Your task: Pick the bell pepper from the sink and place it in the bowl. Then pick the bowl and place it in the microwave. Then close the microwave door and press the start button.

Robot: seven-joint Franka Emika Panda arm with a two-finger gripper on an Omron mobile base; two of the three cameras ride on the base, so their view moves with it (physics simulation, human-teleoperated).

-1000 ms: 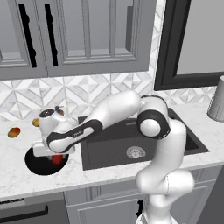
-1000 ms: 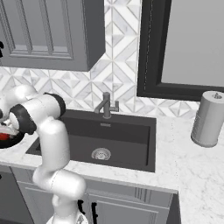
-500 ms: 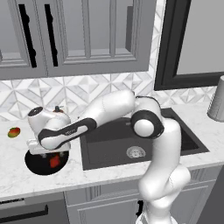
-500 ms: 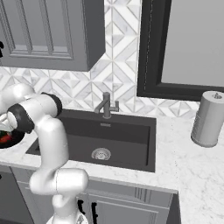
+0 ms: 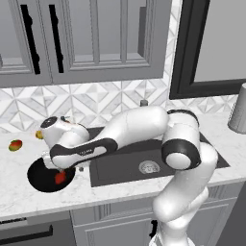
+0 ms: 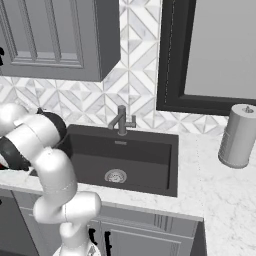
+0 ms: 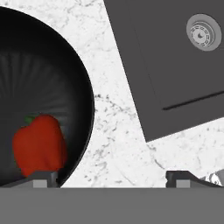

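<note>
The small red bell pepper (image 7: 39, 144) lies loose inside the wide black bowl (image 7: 48, 78), near its rim. On the counter left of the sink (image 5: 125, 163) the bowl (image 5: 41, 178) holds the pepper (image 5: 60, 178). My gripper (image 5: 67, 168) hovers over the bowl's right edge. It is open (image 7: 111, 179), with one fingertip (image 7: 43, 178) over the bowl beside the pepper and the other over bare marble. Nothing is between the fingers. The microwave is out of view.
The dark sink (image 6: 125, 155) has a silver drain (image 7: 203, 33) and a grey faucet (image 6: 121, 120). A red-green fruit (image 5: 16, 144) and a yellow-orange fruit (image 5: 39, 135) lie behind the bowl. A paper towel roll (image 6: 239, 136) stands at the right. Cabinets hang above.
The jaws have spread wide and the pepper now rests free in the bowl. The hand has moved right to the bowl's edge while the elbow swung clearly forward.
</note>
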